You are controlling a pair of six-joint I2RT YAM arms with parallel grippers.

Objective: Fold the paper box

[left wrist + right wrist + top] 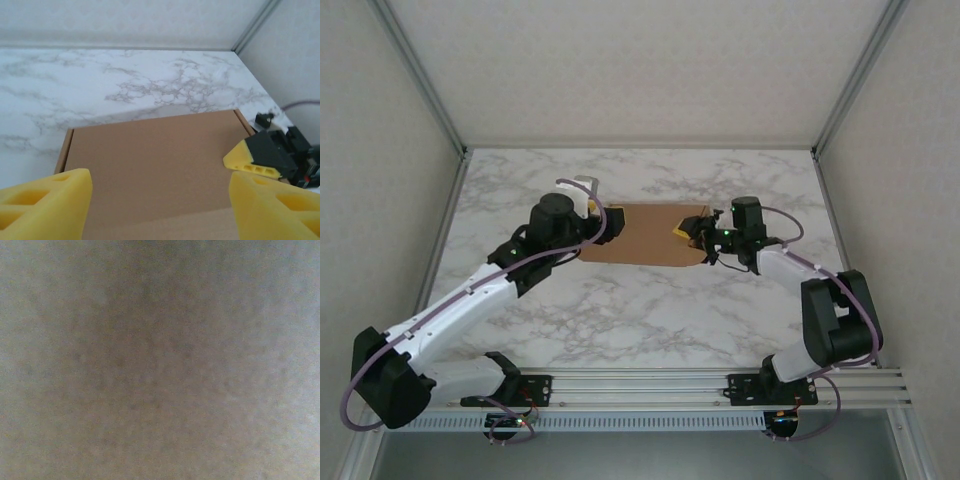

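In the middle of the marble desk (650, 310), towards its far side, the paper box (642, 235) lies flat with a plain brown panel facing up and one claw at each short end. The left claw (160, 192) stands wide open at the left end. Its yellow fingers (47, 205) are spread apart over the near part of the panel with nothing pinched between them. The right claw (688, 232) sits at the right end with one yellow tip over the panel's edge. Whether it pinches cardboard or merely rests there, I cannot tell. In the right wrist view a blurred brown surface lies very close to the lens, probably cardboard.

The step in hand looks like pressing the top panel down and working an end flap home. To do it well, the left claw should steady the panel near its crease while the right works the flap. The move wants to be slow, so the thin board bends on its scored line rather than buckling. Neither push should slide the box across the smooth marble.
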